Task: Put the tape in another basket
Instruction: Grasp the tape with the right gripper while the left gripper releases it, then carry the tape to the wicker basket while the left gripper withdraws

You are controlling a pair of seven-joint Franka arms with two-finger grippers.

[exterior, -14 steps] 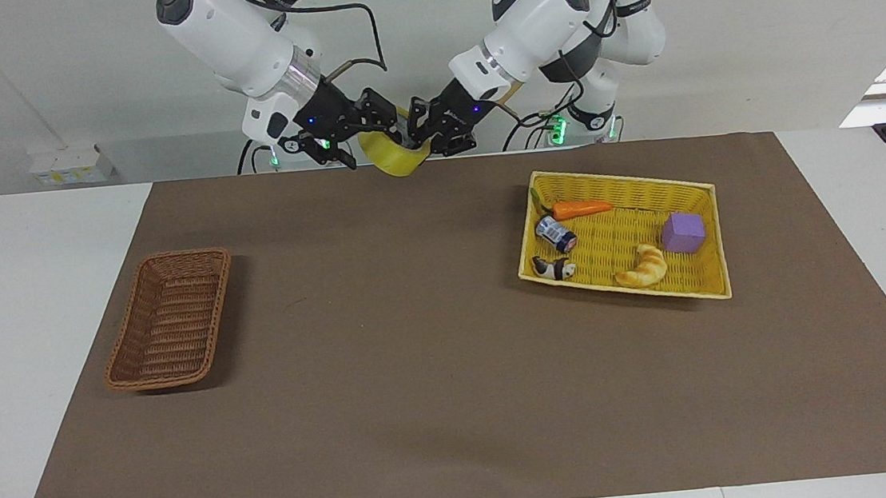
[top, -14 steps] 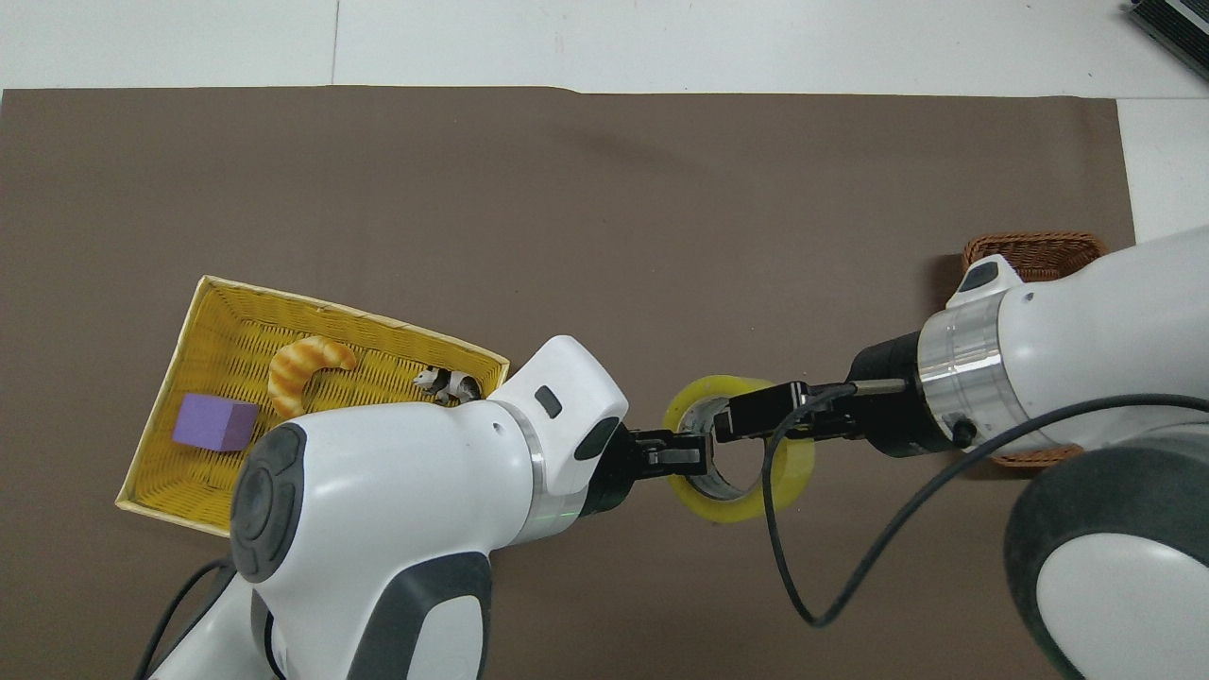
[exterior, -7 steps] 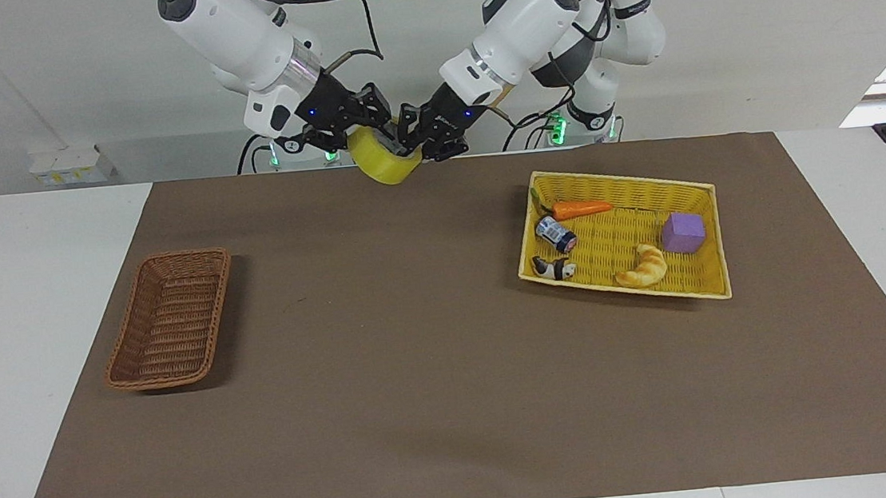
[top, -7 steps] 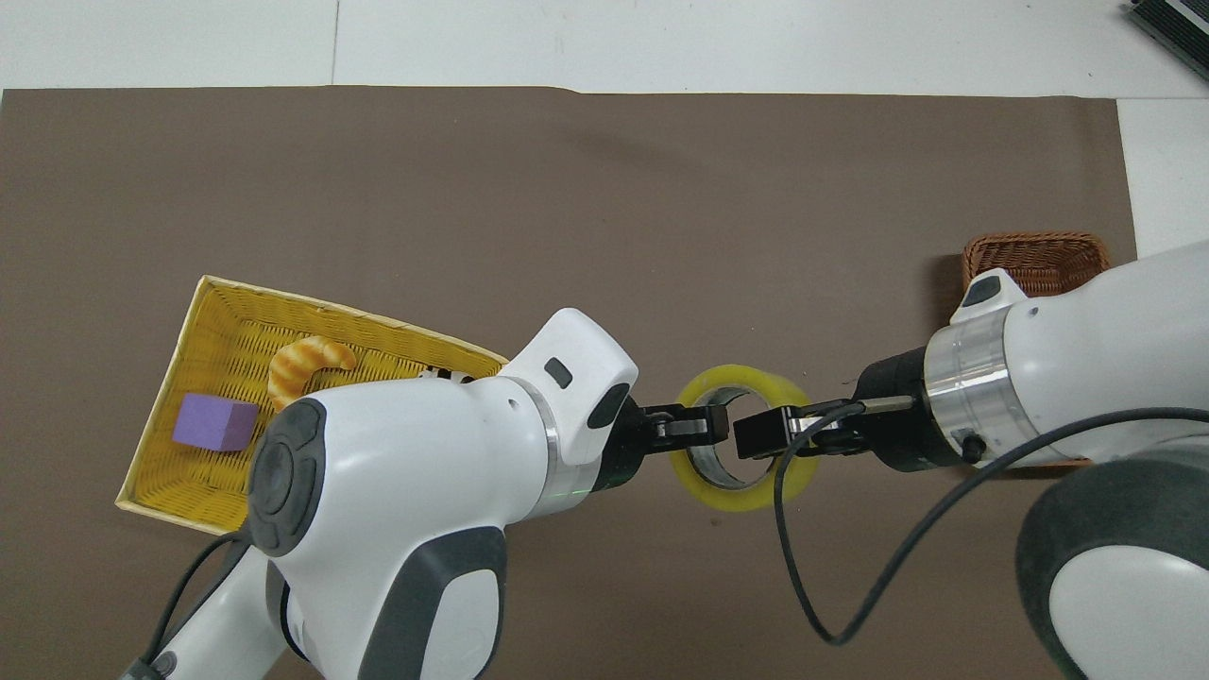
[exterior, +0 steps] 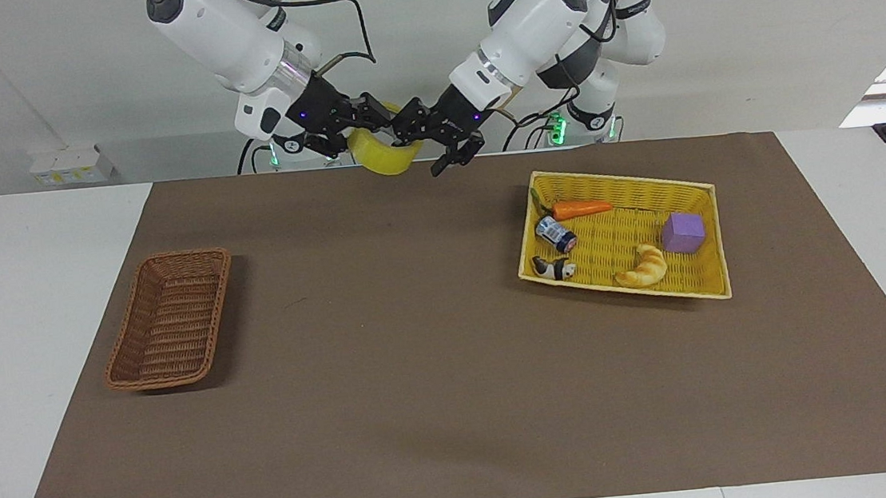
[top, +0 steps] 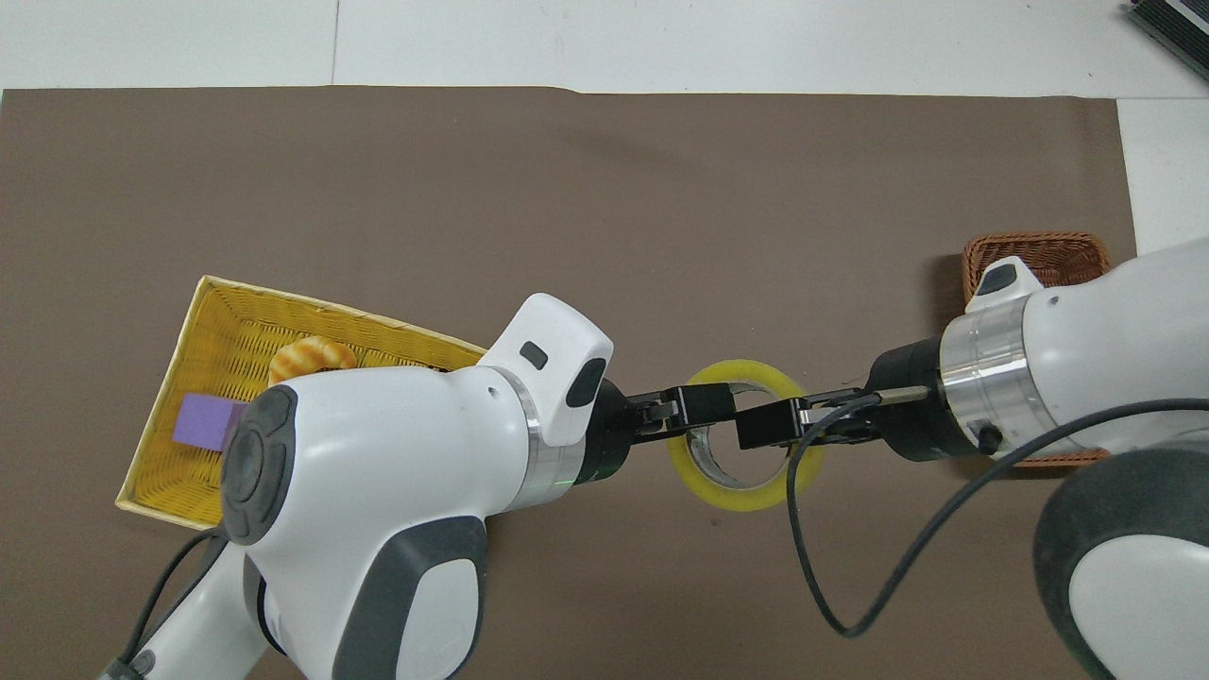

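brown mat, tape (exterior: 380, 158) mid-handover above it.
left gripper (exterior: 444, 148) has just spread open; right gripper (exterior: 353, 132) alone clamps the roll, bound for the basket (exterior: 168, 319).

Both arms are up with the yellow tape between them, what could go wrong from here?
The right pincer alone seems to grip the tape, by one wall, high over the mat: it could slip and roll off. The left pincer, open, sits close against the roll and might snag it when pulling back.
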